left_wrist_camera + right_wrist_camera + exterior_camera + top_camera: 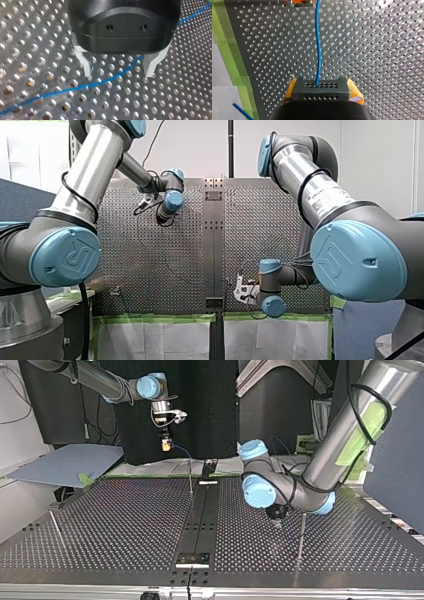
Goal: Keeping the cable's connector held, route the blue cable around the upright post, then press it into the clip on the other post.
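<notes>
Blue cable (75,88) crosses perforated table (175,100) between spread left fingers (86,65).

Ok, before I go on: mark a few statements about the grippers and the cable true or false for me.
1. My right gripper is shut on the black connector. True.
2. My left gripper is clamped on the blue cable. False: its fingers stand open, and the cable passes between them ungripped.
3. The blue cable leaves the connector ahead of my right gripper. True.
4. My right gripper has black pads. False: its pads are yellow.
</notes>
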Motion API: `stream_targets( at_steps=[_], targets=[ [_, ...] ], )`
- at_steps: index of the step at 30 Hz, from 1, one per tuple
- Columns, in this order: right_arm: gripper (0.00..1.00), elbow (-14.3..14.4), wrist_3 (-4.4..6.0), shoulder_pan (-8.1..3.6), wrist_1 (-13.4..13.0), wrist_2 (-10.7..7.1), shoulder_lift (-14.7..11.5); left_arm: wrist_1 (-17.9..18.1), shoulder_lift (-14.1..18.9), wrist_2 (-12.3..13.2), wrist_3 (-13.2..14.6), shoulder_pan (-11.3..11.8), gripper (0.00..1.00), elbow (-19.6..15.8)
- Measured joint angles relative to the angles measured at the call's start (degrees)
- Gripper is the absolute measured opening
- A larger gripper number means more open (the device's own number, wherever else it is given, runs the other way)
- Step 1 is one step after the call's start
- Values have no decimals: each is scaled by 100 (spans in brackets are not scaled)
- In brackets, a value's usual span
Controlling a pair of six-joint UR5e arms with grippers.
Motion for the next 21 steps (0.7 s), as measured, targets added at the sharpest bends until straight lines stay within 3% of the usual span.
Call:
stream_targets(
  at_steps=[10, 21],
  targets=[
    [0, 0, 3, 0, 3, 0, 1, -82, -216, 171, 83, 65, 100, -1],
    [0, 0, -2, -16, -7, -5, 1, -160, -480, 113, 101, 84, 100, 2]
  ],
)
